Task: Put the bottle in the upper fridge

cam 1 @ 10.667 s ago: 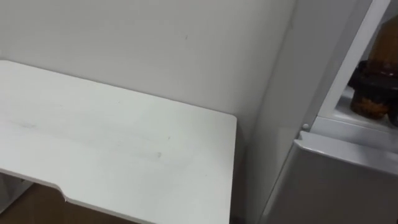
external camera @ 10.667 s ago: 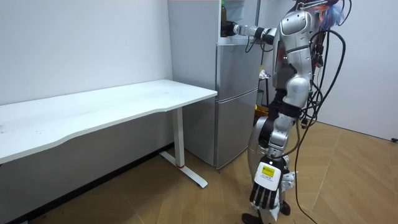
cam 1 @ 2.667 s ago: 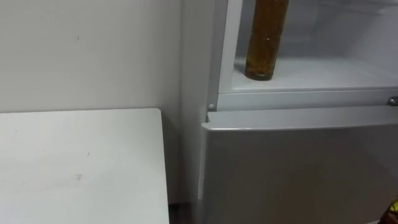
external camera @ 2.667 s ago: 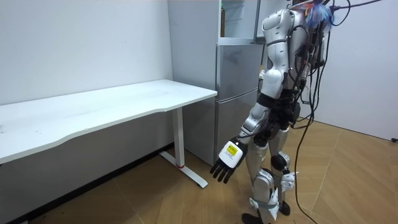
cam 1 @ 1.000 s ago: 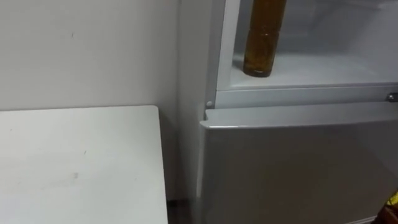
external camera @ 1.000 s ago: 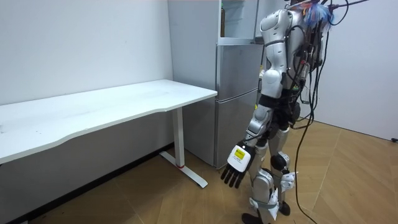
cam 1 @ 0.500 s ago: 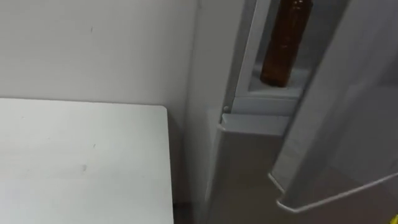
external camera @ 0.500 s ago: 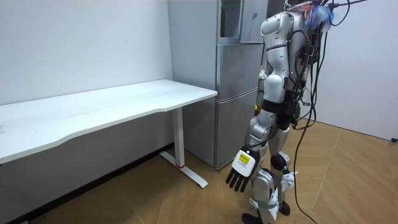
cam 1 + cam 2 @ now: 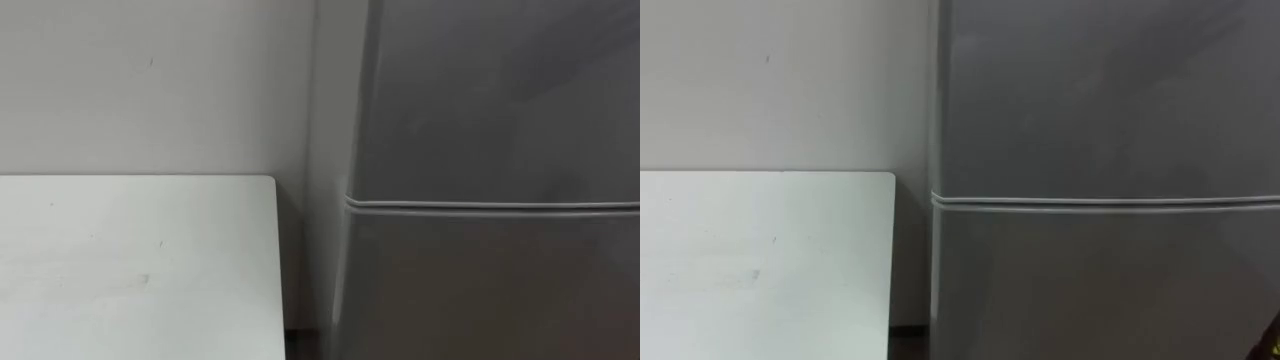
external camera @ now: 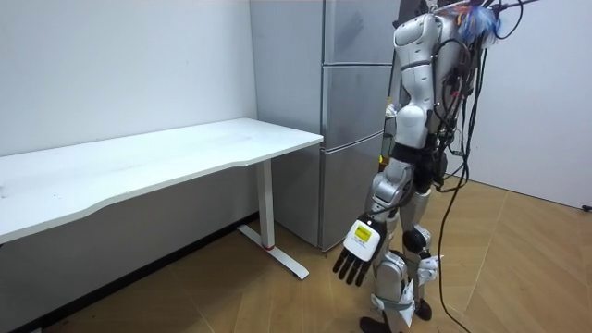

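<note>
The robot stands close before the grey fridge (image 10: pixel 351 111), whose upper door (image 9: pixel 500 100) and lower door (image 9: pixel 490 290) both sit flush. The bottle is therefore out of sight; I judge it is shut away behind the upper door, which would leave the task done. The left hand (image 10: pixel 356 250) hangs low beside the leg with its fingers loosely spread and holds nothing, as no grasp is needed. The white table (image 9: pixel 130 270) stands just beside the fridge.
</note>
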Robot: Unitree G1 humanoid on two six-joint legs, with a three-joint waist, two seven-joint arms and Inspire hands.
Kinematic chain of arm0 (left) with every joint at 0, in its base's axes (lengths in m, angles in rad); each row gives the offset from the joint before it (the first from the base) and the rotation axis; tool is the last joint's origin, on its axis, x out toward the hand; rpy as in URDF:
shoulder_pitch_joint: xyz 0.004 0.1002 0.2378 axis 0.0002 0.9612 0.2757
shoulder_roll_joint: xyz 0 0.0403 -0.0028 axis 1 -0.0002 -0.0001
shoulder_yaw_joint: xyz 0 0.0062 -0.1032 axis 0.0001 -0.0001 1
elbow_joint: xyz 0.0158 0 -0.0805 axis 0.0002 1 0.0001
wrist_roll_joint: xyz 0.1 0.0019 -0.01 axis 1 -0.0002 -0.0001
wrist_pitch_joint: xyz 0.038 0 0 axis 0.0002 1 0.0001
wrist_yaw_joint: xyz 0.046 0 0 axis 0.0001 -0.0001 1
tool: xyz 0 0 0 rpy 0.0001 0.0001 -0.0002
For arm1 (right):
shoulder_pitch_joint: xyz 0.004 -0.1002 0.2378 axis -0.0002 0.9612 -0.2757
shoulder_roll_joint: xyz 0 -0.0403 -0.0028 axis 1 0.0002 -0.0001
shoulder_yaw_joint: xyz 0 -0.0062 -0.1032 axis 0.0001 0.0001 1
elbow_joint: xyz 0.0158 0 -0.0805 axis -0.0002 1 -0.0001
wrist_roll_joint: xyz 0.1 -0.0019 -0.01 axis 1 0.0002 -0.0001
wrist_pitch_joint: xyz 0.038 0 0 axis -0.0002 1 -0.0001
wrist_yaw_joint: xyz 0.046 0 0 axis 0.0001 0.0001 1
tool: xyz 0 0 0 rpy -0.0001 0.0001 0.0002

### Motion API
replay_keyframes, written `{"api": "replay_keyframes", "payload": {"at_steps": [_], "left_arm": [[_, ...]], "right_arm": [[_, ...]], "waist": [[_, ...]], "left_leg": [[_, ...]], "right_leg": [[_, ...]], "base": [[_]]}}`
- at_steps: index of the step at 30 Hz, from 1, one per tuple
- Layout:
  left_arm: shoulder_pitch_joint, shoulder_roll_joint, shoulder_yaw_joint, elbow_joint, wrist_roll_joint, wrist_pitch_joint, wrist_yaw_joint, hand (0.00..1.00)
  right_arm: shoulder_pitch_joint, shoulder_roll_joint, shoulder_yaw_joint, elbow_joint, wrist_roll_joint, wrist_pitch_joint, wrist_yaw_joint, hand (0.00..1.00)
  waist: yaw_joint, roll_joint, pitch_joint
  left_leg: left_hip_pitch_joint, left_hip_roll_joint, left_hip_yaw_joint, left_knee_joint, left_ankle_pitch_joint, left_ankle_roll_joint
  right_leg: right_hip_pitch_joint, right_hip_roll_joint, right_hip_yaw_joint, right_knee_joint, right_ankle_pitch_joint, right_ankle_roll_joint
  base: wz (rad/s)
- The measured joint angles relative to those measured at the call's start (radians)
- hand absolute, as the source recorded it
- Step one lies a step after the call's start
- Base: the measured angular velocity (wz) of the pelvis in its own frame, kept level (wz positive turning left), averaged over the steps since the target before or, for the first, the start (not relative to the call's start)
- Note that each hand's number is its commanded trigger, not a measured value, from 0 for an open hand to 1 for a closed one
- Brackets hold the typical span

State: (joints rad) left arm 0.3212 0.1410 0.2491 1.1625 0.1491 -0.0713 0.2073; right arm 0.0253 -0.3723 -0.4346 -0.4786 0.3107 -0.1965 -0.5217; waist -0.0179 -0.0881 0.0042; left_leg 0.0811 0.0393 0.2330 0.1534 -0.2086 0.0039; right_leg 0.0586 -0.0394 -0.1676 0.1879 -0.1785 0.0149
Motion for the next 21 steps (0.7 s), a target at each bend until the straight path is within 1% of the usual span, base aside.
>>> {"api": "replay_keyframes", "payload": {"at_steps": [3,5,6,7,9,11,12,13,14,15,16,17,21], "left_arm": [[0.000,0.004,-0.021,-0.002,0.000,0.001,-0.001,0.00],[-0.001,0.004,-0.034,-0.003,0.000,0.001,-0.001,0.00],[-0.002,0.003,-0.039,-0.003,0.000,0.001,-0.002,0.00],[-0.002,0.003,-0.039,-0.003,0.001,0.001,-0.003,0.00],[-0.003,0.003,-0.038,-0.003,0.006,0.002,-0.003,0.00],[-0.005,0.003,-0.039,-0.003,0.006,0.006,-0.003,0.00],[-0.005,0.003,-0.038,-0.003,0.011,0.010,-0.003,0.00],[-0.005,0.003,-0.037,-0.003,0.014,0.020,-0.005,0.00],[-0.005,0.003,-0.036,-0.003,0.018,0.023,-0.006,0.00],[-0.005,0.003,-0.036,-0.004,0.024,0.027,-0.010,0.00],[-0.004,0.003,-0.036,-0.004,0.027,0.030,-0.019,0.00],[-0.004,0.003,-0.035,-0.004,0.039,0.030,-0.021,0.00],[-0.016,0.003,-0.035,-0.006,0.065,0.037,-0.024,0.00]], "right_arm": [[-0.010,0.000,0.055,0.023,0.009,0.002,0.041,0.00],[-0.028,0.000,0.096,0.045,0.015,0.009,0.082,0.00],[-0.035,0.000,0.112,0.048,0.023,0.017,0.110,0.00],[-0.046,0.000,0.124,0.056,0.024,0.017,0.138,0.00],[-0.059,0.000,0.136,0.073,0.021,0.017,0.171,0.00],[-0.067,0.000,0.144,0.077,0.020,0.025,0.194,0.00],[-0.070,0.000,0.152,0.078,0.014,0.025,0.209,0.00],[-0.077,0.000,0.163,0.081,0.011,0.025,0.224,0.00],[-0.079,0.000,0.168,0.084,0.007,0.026,0.234,0.00],[-0.080,0.003,0.180,0.086,-0.012,0.023,0.242,0.00],[-0.081,0.004,0.178,0.088,-0.031,0.024,0.245,0.00],[-0.083,0.004,0.178,0.092,-0.040,0.024,0.250,0.00],[-0.091,0.004,0.180,0.126,-0.082,0.025,0.288,0.00]], "waist": [[0.001,-0.006,0.0025],[0.003,-0.012,0.0014],[0.008,-0.009,0.0039],[0.015,-0.009,0.0040],[0.023,-0.009,0.0043],[0.029,-0.007,0.0041],[0.034,-0.007,0.0038],[0.048,-0.004,0.0037],[0.052,-0.003,0.0036],[0.053,-0.002,0.0036],[0.053,0.005,0.0058],[0.054,0.004,0.0047],[0.054,0.006,0.0046]], "left_leg": [[0.003,0.000,0.001,0.000,0.000,0.000],[0.004,0.000,0.001,0.000,0.000,0.000],[0.004,0.000,0.000,0.000,0.000,0.000],[0.006,0.000,-0.001,0.000,0.000,0.000],[0.008,0.000,-0.005,0.000,0.000,0.000],[0.004,0.000,-0.015,0.000,0.000,0.000],[0.001,0.000,-0.016,0.001,0.000,0.000],[0.001,0.001,-0.017,0.003,0.000,-0.001],[0.000,0.001,-0.019,0.005,0.000,-0.001],[0.000,0.000,-0.024,0.008,0.000,-0.001],[0.001,-0.001,-0.032,0.010,0.000,0.000],[0.001,-0.001,-0.032,0.011,0.000,0.000],[0.001,0.000,-0.038,0.013,0.000,-0.001]], "right_leg": [[0.004,0.001,0.000,-0.001,0.000,-0.001],[0.004,0.000,0.000,-0.001,0.001,-0.001],[0.005,0.000,0.000,-0.002,0.001,-0.001],[0.008,0.000,-0.002,-0.003,0.001,-0.001],[0.011,0.000,-0.006,-0.003,0.001,-0.001],[0.012,-0.001,-0.016,-0.003,0.001,-0.001],[0.013,-0.002,-0.022,-0.003,0.001,-0.001],[0.013,-0.002,-0.024,-0.003,0.001,-0.001],[0.014,-0.002,-0.026,-0.004,0.001,-0.001],[0.019,-0.002,-0.030,-0.005,0.001,-0.001],[0.024,-0.003,-0.033,-0.006,0.001,-0.001],[0.024,-0.003,-0.033,-0.006,0.001,-0.001],[0.028,-0.003,-0.035,-0.006,0.001,-0.001]], "base": [[0.00],[0.00],[0.00],[0.00],[0.07],[0.14],[0.10],[0.06],[0.06],[0.13],[0.12],[0.05],[0.02]]}}
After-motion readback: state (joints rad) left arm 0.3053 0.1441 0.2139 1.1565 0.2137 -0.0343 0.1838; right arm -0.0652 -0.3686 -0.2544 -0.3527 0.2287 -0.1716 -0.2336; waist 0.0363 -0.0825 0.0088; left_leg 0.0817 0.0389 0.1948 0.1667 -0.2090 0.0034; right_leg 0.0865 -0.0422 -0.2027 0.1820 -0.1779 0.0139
